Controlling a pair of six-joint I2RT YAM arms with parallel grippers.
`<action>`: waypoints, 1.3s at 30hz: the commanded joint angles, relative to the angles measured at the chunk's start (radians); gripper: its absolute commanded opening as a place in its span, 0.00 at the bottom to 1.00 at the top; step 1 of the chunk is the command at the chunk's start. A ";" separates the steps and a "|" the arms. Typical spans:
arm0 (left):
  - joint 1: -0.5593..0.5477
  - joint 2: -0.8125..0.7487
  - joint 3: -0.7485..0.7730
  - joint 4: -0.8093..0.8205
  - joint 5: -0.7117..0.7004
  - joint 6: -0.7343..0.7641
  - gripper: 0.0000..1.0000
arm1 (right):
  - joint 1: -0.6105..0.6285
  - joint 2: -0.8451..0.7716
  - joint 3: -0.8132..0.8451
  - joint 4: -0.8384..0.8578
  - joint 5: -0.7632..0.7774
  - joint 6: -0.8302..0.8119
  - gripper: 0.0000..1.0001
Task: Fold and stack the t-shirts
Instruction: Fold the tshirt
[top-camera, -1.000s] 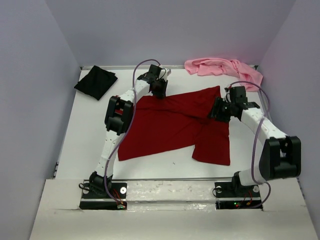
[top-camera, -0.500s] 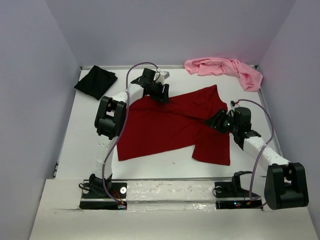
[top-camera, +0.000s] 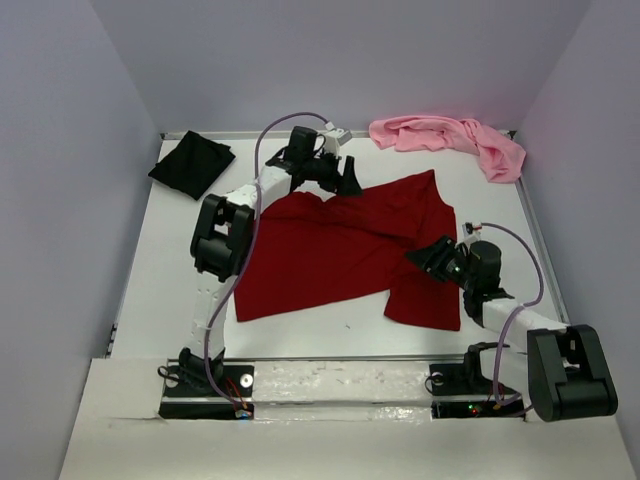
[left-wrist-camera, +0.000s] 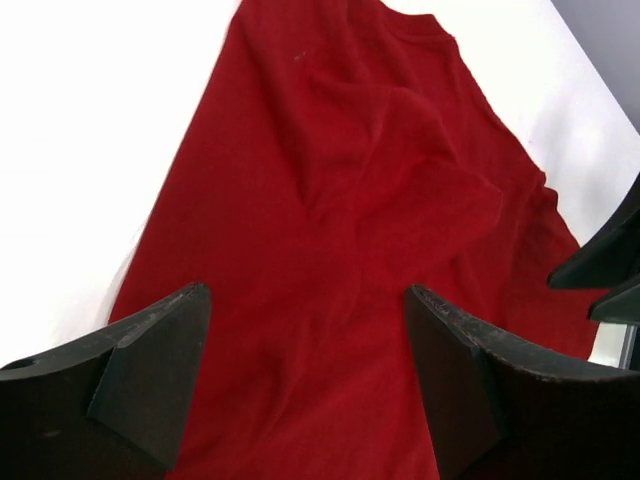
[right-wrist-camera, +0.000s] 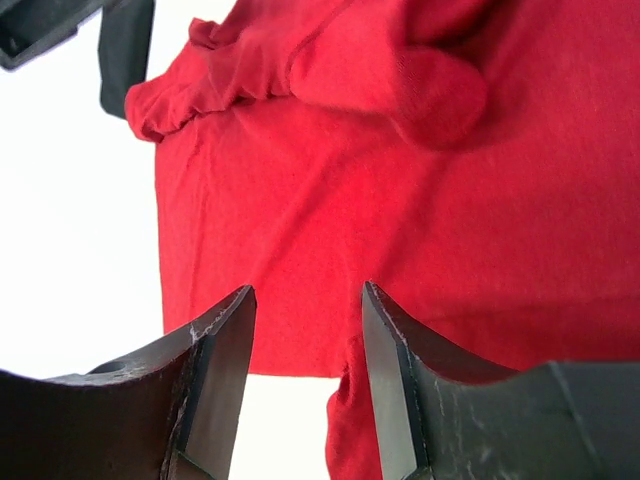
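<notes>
The dark red t-shirt (top-camera: 340, 250) lies spread and rumpled in the middle of the table, one part folded down at the right. It fills the left wrist view (left-wrist-camera: 340, 200) and the right wrist view (right-wrist-camera: 400, 200). My left gripper (top-camera: 345, 180) hovers over the shirt's far edge, jaws wide open (left-wrist-camera: 308, 340), with only cloth below them. My right gripper (top-camera: 430, 258) is low over the shirt's right side, open (right-wrist-camera: 305, 300), nothing pinched between its fingers. The black t-shirt (top-camera: 192, 163) lies folded into a square at the far left. The light pink t-shirt (top-camera: 450, 140) lies crumpled at the far right.
The white table (top-camera: 170, 260) is boxed in by pale walls on three sides. Bare tabletop shows left of the red shirt and along the near edge. The right gripper's dark fingers (left-wrist-camera: 600, 270) show at the right edge of the left wrist view.
My left gripper has opened wide, let go of the red shirt's far edge and shifted right. My right arm has drawn back toward the near edge, its gripper now lower over the shirt's right side.
</notes>
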 joint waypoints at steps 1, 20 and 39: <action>-0.028 0.098 0.122 0.002 0.074 -0.029 0.87 | 0.001 0.035 -0.065 0.257 0.036 0.096 0.52; -0.040 0.349 0.516 -0.079 0.068 -0.026 0.95 | 0.010 0.489 -0.044 0.705 0.102 0.164 0.52; -0.032 0.424 0.555 -0.152 -0.021 0.007 0.81 | 0.028 0.649 0.045 0.785 0.160 0.132 0.52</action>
